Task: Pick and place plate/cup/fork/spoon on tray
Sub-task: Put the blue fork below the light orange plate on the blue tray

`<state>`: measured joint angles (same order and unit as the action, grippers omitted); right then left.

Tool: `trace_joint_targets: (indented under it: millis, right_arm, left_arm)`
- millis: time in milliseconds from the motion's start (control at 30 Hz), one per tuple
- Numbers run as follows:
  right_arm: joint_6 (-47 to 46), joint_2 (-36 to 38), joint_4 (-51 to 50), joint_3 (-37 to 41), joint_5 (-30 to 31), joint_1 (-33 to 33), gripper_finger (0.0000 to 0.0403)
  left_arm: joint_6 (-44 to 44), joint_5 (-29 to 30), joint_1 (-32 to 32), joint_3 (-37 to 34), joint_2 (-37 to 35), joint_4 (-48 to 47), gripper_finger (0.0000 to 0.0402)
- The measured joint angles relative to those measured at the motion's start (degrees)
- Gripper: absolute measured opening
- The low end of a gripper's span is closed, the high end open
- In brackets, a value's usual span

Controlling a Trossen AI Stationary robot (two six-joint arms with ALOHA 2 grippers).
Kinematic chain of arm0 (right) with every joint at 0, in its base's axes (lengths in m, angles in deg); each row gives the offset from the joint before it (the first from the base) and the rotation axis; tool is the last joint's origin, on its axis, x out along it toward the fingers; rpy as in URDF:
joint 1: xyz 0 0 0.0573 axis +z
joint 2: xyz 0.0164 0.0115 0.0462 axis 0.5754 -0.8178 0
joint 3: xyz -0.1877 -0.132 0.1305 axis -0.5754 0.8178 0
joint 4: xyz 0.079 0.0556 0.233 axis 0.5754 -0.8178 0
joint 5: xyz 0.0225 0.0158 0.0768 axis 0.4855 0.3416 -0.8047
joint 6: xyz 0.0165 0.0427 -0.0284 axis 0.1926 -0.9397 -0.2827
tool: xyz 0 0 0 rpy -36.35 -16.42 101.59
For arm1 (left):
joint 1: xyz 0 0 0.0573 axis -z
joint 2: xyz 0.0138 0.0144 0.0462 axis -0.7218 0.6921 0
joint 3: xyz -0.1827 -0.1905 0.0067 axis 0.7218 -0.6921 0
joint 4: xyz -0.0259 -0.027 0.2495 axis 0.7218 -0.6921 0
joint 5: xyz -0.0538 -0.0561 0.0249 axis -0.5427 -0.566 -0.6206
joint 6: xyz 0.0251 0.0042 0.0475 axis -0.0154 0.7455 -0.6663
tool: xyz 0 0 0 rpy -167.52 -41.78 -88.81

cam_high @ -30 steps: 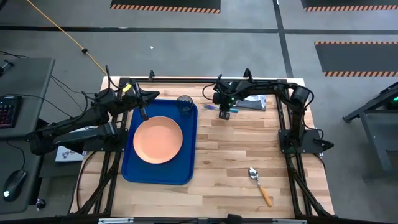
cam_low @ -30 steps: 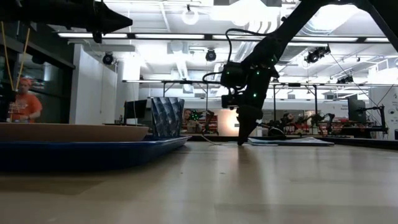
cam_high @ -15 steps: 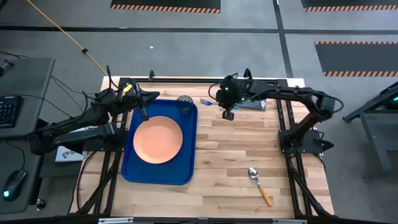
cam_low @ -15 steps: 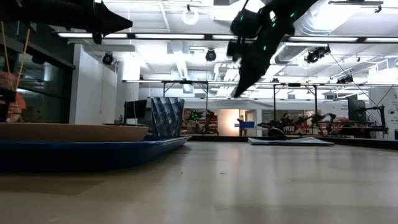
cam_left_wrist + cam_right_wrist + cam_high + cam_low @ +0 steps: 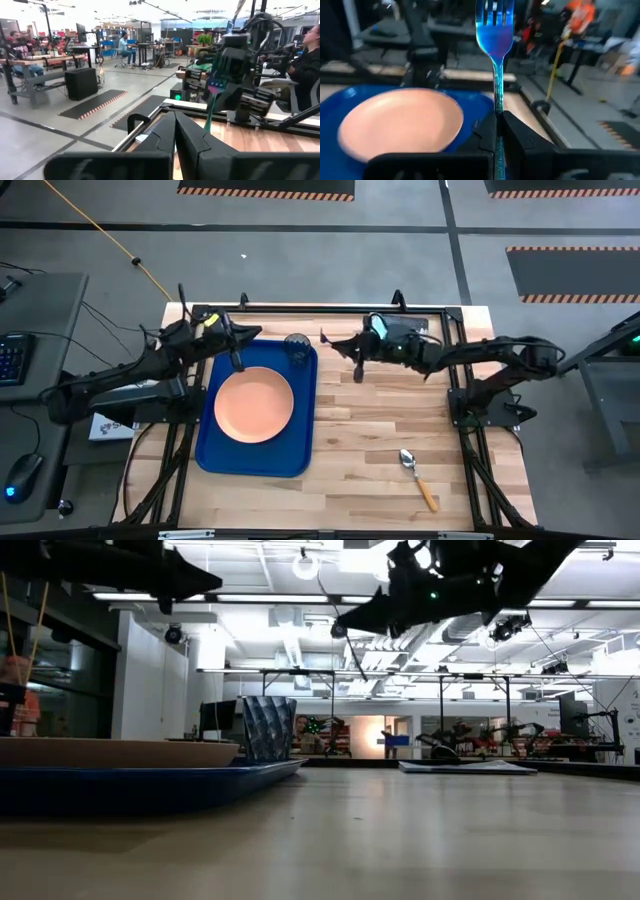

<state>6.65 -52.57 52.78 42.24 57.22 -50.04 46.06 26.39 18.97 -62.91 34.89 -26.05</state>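
The dark-blue tray (image 5: 210, 450) lies at the table's left with the peach plate (image 5: 254, 405) on it and the dark cup (image 5: 296, 345) upright in its far right corner. My right gripper (image 5: 338, 343) hovers just right of the cup, shut on the light-blue fork (image 5: 495, 30), whose tines point up. The fork also shows in the left wrist view (image 5: 212, 100). My left gripper (image 5: 250, 334) is shut and empty, high over the tray's far edge. The spoon (image 5: 418, 478) lies on the table at the near right. My right gripper pinches the fork's handle (image 5: 496, 107) between its two fingers, which lie across the handle. They come nearly level from the table's right. The fork is lifted clear of the table and stands upright at the fingertips, tines up.
A flat teal-and-black packet (image 5: 412, 340) lies at the far edge under my right arm. In the low view the cup (image 5: 265, 728) stands higher than the plate's rim (image 5: 110, 752). Bare wood lies between the tray and the spoon.
My right gripper has risen from the table with the fork. It has tipped from pointing down to nearly level, pointing toward the tray. The fork, which lay on the table by the packet, is now lifted clear.
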Motion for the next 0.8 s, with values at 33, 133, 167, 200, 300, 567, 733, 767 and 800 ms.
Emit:
trace_joint_targets:
  millis: [33,133,167,200,300,567,733,767,800]
  right_arm:
    - [0.03,-0.63,1.74,-0.11,1.76,0.76,0.0001]
    - [0.53,-2.42,2.56,-2.19,9.20,3.04,0.0000]
    - [0.52,-3.12,2.70,-3.01,11.77,3.76,0.0000]
    - [0.52,-3.79,2.68,-3.75,14.21,4.43,0.0000]
    - [0.50,-6.14,2.74,-6.05,22.37,6.20,0.0000]
    - [2.23,-13.38,2.92,-12.47,38.96,9.38,0.0000]
    - [5.50,-18.21,2.94,-17.60,43.34,11.23,0.0000]
    - [6.37,-19.14,2.93,-18.59,44.20,11.60,0.0000]
    - [7.21,-20.10,2.90,-19.51,45.03,11.92,0.0000]
  left_arm:
    - [0.00,-0.01,0.15,0.00,1.52,1.47,0.0003]
    - [0.03,0.04,0.88,-0.01,6.91,5.49,0.0017]
    - [0.19,0.24,1.16,-0.02,8.65,7.33,0.0025]
    - [0.46,0.58,1.43,-0.02,10.44,9.69,0.0035]
    - [0.46,1.49,2.43,0.00,15.36,14.43,0.0072]
    - [-2.51,1.96,5.53,-0.02,24.14,27.58,0.0188]
    - [-3.63,4.99,7.43,0.04,27.54,32.39,0.0224]
    - [-3.62,5.69,7.73,0.04,28.04,33.28,0.0226]
    - [-3.63,6.18,8.03,0.04,28.46,34.09,0.0227]
